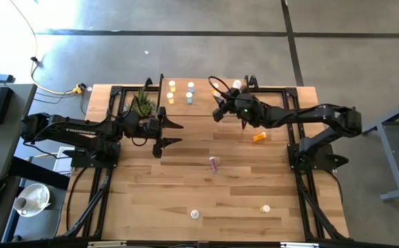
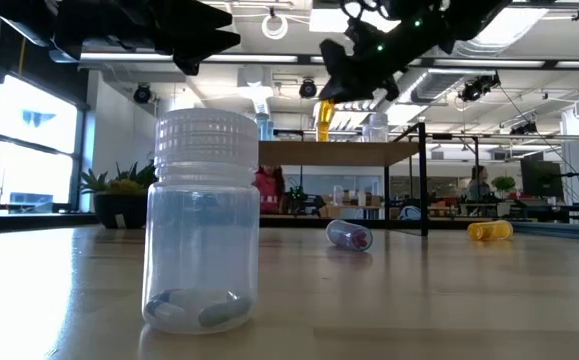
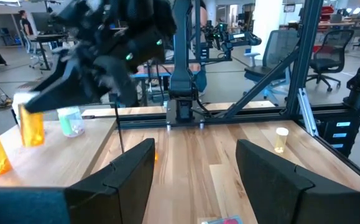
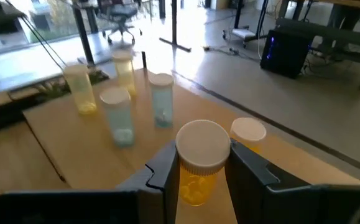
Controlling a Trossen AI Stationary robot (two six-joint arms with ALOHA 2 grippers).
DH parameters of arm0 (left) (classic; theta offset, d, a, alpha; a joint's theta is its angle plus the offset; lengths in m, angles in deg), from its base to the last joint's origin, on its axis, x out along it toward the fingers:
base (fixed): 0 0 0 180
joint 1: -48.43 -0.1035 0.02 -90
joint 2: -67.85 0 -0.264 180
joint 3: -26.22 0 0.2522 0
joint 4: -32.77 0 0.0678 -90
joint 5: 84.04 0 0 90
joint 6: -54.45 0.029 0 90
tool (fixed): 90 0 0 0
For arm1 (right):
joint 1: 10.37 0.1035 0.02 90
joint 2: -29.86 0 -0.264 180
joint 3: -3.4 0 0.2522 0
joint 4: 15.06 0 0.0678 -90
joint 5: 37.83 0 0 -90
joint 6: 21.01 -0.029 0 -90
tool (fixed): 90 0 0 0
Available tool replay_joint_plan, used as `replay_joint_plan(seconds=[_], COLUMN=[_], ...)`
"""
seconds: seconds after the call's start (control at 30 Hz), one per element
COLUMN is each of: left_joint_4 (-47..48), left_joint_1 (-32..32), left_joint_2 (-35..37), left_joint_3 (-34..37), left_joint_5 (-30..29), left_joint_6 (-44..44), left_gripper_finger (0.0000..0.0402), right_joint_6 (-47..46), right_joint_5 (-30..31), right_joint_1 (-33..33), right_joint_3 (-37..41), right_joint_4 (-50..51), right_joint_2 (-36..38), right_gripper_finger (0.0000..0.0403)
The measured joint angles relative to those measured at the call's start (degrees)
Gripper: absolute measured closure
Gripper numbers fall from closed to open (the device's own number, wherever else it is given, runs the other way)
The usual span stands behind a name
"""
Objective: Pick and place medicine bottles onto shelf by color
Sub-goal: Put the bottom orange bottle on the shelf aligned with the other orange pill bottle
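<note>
Right gripper (image 4: 201, 177) pinches an orange bottle (image 4: 198, 163) just under its white cap, hovering over the shelf (image 4: 86, 149) beside its orange mate (image 4: 248, 134). Light, rigid, slick plastic, I'd judge: grip the body, not the cap. Right arm reaches long; left gripper (image 1: 166, 133), fingers spread, waits off the shelf's front-left.
</note>
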Motion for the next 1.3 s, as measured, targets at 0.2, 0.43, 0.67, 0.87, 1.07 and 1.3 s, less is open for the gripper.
replay_joint_plan(seconds=[0.2,0.43,0.67,0.87,1.07,1.3], left_joint_4=[0.03,0.04,0.13,0.13,0.13,0.12], left_joint_1=[0.0,0.0,0.0,0.0,0.0,0.0], left_joint_2=[0.0,0.0,0.0,0.0,0.0,0.0], left_joint_3=[0.02,0.02,0.02,0.02,0.02,0.03], left_joint_5=[-0.01,-0.04,-0.07,-0.11,-0.2,-0.2], left_joint_6=[0.02,0.02,0.02,0.04,0.02,0.04], left_gripper_finger=[0.0188,0.0188,0.0188,0.0188,0.0188,0.0188], right_joint_6=[0.07,1.08,1.06,0.89,0.87,1.08], right_joint_5=[-2.12,-1.55,-1.49,-1.49,-1.49,-0.56], right_joint_1=[-1.62,-1.81,-1.81,-1.79,-1.79,-1.75], right_joint_3=[-3.81,-4.34,-4.4,-4.42,-4.42,-4.4], right_joint_4=[5.68,6.84,7.28,7.53,7.59,7.88], right_joint_2=[-4.84,-6.35,-6.34,-6.34,-6.34,-6.34], right_gripper_finger=[0.031,0.031,0.031,0.031,0.0294,0.0245])
